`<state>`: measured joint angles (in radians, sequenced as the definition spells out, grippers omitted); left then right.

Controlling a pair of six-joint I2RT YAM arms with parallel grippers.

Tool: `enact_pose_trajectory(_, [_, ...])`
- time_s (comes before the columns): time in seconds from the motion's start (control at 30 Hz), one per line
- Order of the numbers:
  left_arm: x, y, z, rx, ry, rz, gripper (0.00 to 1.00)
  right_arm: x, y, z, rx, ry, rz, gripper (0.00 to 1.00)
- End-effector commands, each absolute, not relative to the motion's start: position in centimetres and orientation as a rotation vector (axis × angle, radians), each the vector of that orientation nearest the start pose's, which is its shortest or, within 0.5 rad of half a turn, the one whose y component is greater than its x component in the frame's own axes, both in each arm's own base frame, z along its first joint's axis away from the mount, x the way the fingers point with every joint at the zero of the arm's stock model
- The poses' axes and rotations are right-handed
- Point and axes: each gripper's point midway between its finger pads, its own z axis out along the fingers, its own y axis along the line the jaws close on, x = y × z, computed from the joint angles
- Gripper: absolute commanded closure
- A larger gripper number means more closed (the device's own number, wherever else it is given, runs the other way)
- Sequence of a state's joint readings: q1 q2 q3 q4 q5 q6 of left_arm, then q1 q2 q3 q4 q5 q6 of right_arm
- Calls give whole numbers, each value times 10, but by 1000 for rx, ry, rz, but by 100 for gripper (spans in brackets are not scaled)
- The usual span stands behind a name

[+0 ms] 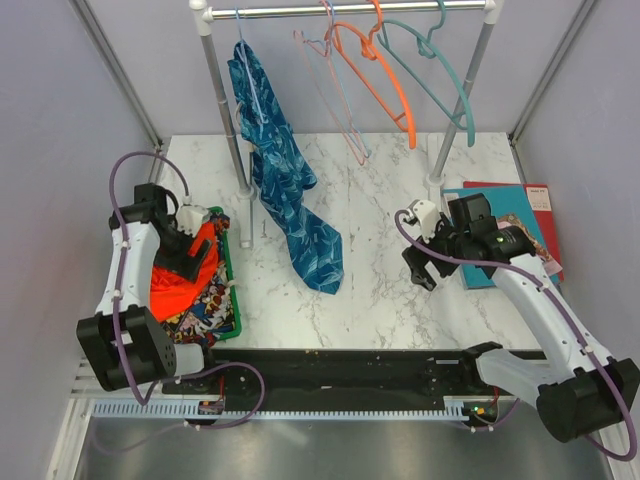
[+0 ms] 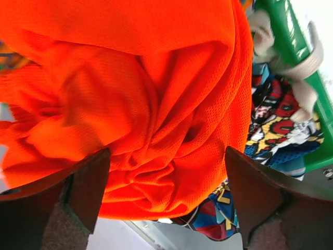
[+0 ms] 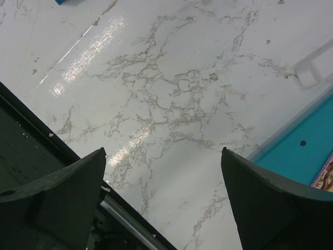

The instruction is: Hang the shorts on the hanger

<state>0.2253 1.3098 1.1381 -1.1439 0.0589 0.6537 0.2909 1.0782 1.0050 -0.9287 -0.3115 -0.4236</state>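
The grasping of the shorts is judged to be the step in hand. Nothing is being held yet, and the hanger is hanging untouched on the rail at the upper right of the overhead frame, beside an orange hanger and a pale pink one. The shorts are lying bunched in the green tray at the left middle of that frame, on top of a comic-print cloth. The left gripper is being held right over them, its fingers spread fully wide to either side of a thick fold and gripping nothing; whether the fabric is being touched cannot be told. The right gripper is being held just as wide and empty above the marble table, at the right middle of the overhead frame. The next move is judged to call for the left fingers being lowered into the orange fabric and closed on a fold of it alone, so that the printed cloth beneath is not dragged up too. The hanger, the rail and both arms are being shown only by the overhead view. The folds lying between the fingers are being shown only by the left wrist view. The right wrist view is adding only marble and a teal flat item at its lower right.
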Motion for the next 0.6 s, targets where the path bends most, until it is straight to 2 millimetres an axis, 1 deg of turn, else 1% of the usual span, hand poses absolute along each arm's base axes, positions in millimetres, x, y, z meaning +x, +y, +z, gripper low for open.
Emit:
enact_pose_trajectory(0.0, [225,81,124,748,2818,166,10,223,107,180,-1013,2284,321,2])
enact_pose_trajectory(0.03, [225,79,125,754,2812,147,18,222,107,181,-1013,2283,323,2])
enact_pose_trajectory(0.07, [222,76,128,756,2813,124,40,222,109,182,-1013,2279,329,2])
enact_pose_trajectory(0.1, [227,74,137,753,2787,117,50,222,110,182,-1007,2280,336,2])
enact_pose_trajectory(0.13, [228,68,143,752,2766,75,60,222,112,183,-1003,2278,346,2])
enact_pose_trajectory(0.17, [230,64,150,759,2746,54,79,223,114,184,-1000,2272,353,2])
enact_pose_trajectory(0.2, [232,61,162,759,2730,36,92,223,115,186,-990,2270,360,2])
enact_pose_trajectory(0.23, [234,54,170,765,2705,-3,98,223,117,187,-996,2263,372,2])
enact_pose_trajectory(0.27, [236,51,178,779,2682,-22,98,224,118,189,-996,2251,376,2])
enact_pose_trajectory(0.3, [236,46,196,792,2649,-43,98,225,119,192,-997,2239,379,2])
enact_pose_trajectory(0.33, [240,32,209,817,2590,-108,98,224,121,193,-1002,2228,393,2])
enact_pose_trajectory(0.37, [240,23,222,829,2552,-143,98,225,123,197,-1000,2214,401,2])
enact_pose_trajectory(0.4, [247,15,249,846,2470,-141,98,224,125,198,-1001,2209,412,2])
enact_pose_trajectory(0.43, [238,-8,261,900,2429,-241,98,224,126,199,-996,2210,425,2])
enact_pose_trajectory(0.47, [238,-19,274,920,2387,-263,98,223,129,200,-1002,2204,449,2])
enact_pose_trajectory(0.5, [241,-30,297,942,2312,-255,98,222,130,200,-1004,2202,460,2])
enact_pose_trajectory(0.53, [235,-53,306,996,2279,-306,98,223,131,200,-1006,2200,463,2])
enact_pose_trajectory(0.57, [232,-68,315,1039,2239,-324,98,224,131,201,-1005,2196,460,2])
